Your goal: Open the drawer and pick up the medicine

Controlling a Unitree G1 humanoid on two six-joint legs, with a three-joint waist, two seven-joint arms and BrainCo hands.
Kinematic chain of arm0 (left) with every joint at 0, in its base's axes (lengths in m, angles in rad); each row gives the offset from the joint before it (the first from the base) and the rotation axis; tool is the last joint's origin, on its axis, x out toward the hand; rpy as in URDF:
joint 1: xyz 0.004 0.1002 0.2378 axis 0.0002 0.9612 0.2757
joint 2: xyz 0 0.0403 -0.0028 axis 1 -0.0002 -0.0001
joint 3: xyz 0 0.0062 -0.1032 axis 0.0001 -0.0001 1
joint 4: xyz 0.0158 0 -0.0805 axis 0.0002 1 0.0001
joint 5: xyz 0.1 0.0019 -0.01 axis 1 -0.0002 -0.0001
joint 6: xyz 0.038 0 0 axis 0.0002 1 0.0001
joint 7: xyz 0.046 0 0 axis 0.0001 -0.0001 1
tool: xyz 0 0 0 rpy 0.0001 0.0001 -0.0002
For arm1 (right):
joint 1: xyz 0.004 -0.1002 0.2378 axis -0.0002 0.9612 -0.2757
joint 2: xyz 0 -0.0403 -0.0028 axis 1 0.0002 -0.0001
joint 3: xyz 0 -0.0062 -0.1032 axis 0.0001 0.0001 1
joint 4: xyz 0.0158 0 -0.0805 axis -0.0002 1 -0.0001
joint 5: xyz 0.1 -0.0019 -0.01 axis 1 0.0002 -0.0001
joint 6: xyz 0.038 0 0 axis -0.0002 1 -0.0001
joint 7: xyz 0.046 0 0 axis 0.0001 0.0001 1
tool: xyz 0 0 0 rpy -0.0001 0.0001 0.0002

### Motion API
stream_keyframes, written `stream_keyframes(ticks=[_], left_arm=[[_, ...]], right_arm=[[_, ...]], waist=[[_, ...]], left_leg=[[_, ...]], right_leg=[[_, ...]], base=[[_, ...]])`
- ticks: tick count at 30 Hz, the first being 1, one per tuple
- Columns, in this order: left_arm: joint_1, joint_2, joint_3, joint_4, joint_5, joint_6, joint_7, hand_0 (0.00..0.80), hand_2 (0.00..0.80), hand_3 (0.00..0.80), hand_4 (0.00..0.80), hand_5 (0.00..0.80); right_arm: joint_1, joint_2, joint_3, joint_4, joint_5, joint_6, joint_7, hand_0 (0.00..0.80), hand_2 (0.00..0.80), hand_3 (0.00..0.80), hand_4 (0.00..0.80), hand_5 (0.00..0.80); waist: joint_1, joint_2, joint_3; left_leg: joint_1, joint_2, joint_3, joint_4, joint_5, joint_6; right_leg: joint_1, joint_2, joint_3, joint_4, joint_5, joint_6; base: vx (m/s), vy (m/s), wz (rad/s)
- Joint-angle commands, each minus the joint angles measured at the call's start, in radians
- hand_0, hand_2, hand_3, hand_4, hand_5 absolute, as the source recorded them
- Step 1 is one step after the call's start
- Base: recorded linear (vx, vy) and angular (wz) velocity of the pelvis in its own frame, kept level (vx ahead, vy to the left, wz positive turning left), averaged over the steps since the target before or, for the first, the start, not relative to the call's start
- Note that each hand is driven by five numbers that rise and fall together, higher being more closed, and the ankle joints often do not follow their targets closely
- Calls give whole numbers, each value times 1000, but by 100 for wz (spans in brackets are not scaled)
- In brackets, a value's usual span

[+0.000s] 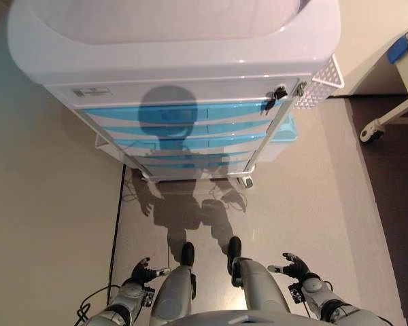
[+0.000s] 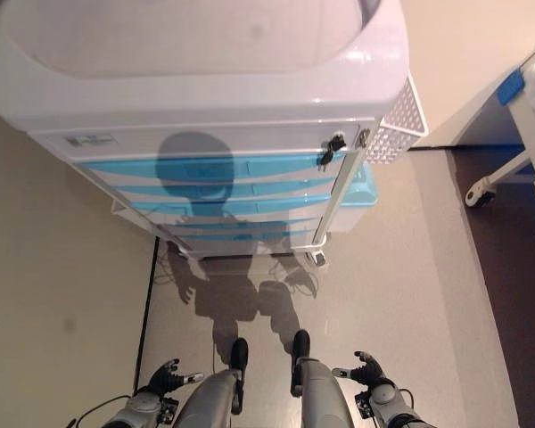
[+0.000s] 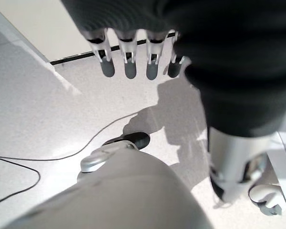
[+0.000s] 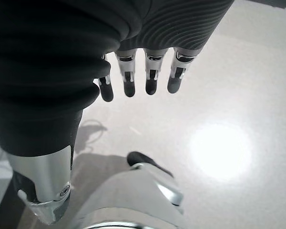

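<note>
A white medical cart [image 1: 177,61] stands ahead of me, with several blue drawers [image 1: 183,121] stacked down its front, all closed. No medicine shows. My left hand [image 1: 141,272] hangs low at my left side, in front of the cart, fingers [image 3: 128,62] straight and empty. My right hand [image 1: 296,267] hangs low at my right side, fingers [image 4: 150,78] straight and empty. Both hands are far from the drawers.
A white wire basket [image 1: 323,85] hangs on the cart's right side, with a blue bin [image 1: 285,132] below it. A cart caster [image 1: 247,181] rests on the floor. Another wheeled frame [image 1: 381,125] stands at the far right. A dark floor seam [image 1: 117,224] runs at my left.
</note>
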Motion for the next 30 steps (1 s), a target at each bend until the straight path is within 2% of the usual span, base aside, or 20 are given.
stream_keyframes(ticks=[1, 9, 12, 16, 17, 18, 20, 21, 24, 25, 26, 27, 30], left_arm=[[2, -6, 37, -105, -107, -72, 37, 0, 0, 0, 0, 0], [-20, 15, 22, -443, -211, -122, 3, 0, 0, 0, 0, 0], [-38, 18, 23, -498, -230, -132, 2, 0, 0, 0, 0, 0], [-71, -2, 70, -645, -378, -164, -31, 0, 0, 0, 0, 0], [-71, -2, 70, -645, -378, -164, -30, 0, 0, 0, 0, 0], [-77, -10, 95, -722, -411, -185, -18, 0, 0, 0, 0, 0], [-83, -19, 104, -739, -432, -191, -20, 0, 0, 0, 0, 0], [-106, -43, 114, -792, -500, -207, -37, 0, 0, 0, 0, 0], [-148, -86, 117, -823, -637, -228, -71, 0, 0, 0, 0, 0], [-158, -97, 114, -836, -664, -234, -81, 0, 0, 0, 0, 0], [-158, -97, 115, -836, -665, -235, -81, 0, 0, 0, 0, 0], [-182, -121, 109, -844, -744, -243, -105, 0, 0, 0, 0, 0], [-240, -156, 102, -817, -849, -262, -120, 0, 0, 0, 0, 0]], right_arm=[[-2, -44, 26, -57, 42, -35, -34, 0, 0, 0, 0, 0], [-11, -89, 28, -69, 39, -26, -45, 0, 0, 0, 0, 0], [-12, -94, 24, -71, 47, -26, -46, 0, 0, 0, 0, 0], [-8, -105, 19, -99, 64, -29, -43, 0, 0, 0, 0, 0], [-8, -105, 19, -99, 64, -29, -43, 0, 0, 0, 0, 0], [-7, -107, 20, -118, 71, -33, -44, 0, 0, 0, 0, 0], [-6, -106, 20, -122, 76, -34, -43, 0, 0, 0, 0, 0], [0, -105, 20, -122, 85, -35, -40, 0, 0, 0, 0, 0], [10, -105, 26, -124, 89, -35, -37, 0, 0, 0, 0, 0], [13, -105, 30, -121, 87, -34, -35, 0, 0, 0, 0, 0], [13, -105, 30, -121, 87, -34, -35, 0, 0, 0, 0, 0], [10, -102, 36, -108, 83, -30, -34, 0, 0, 0, 0, 0], [8, -100, 49, -109, 82, -27, -29, 0, 0, 0, 0, 0]], waist=[[1, -8, -17], [0, 20, 0], [-3, 26, -7], [-12, 21, -23], [-12, 21, -24], [-14, 19, -26], [-15, 16, -28], [-21, 14, -31], [-31, 8, -34], [-34, 8, -35], [-34, 8, -36], [-38, 4, -37], [-50, -3, -40]], left_leg=[[-95, -72, 33, 16, 41, 87], [-203, -86, 50, 126, 11, 91], [-238, -90, 50, 167, -2, 90], [-308, -83, 71, 259, -46, 90], [-309, -82, 71, 260, -46, 90], [-334, -76, 83, 290, -59, 94], [-345, -73, 85, 303, -64, 95], [-357, -69, 89, 320, -73, 96], [-370, -66, 88, 337, -85, 98], [-361, -65, 85, 352, -121, 94], [-361, -64, 85, 353, -121, 94], [-361, -60, 89, 357, -129, 97], [-369, -57, 94, 364, -136, 100]], right_leg=[[-14, 2, 34, -28, 73, 49], [-118, -25, 38, 88, 40, 41], [-153, -29, 39, 131, 25, 36], [-229, -29, 60, 209, 6, 31], [-229, -29, 60, 209, 6, 31], [-256, -24, 66, 230, 0, 30], [-264, -23, 69, 234, -2, 30], [-276, -20, 70, 251, -10, 27], [-286, -16, 72, 261, -18, 23], [-280, -12, 75, 279, -50, 26], [-281, -12, 75, 280, -50, 26], [-285, -11, 75, 284, -52, 27], [-292, -8, 80, 286, -52, 28]], base=[[-77, 43, -8], [-44, 35, -3], [-26, 16, 9], [-17, 26, 2], [-20, 28, -8], [-9, 17, -8], [2, 10, -16], [18, 7, -15], [44, 3, -3], [99, 3, -2], [111, 15, -5], [32, 19, -10], [31, 8, -9]])
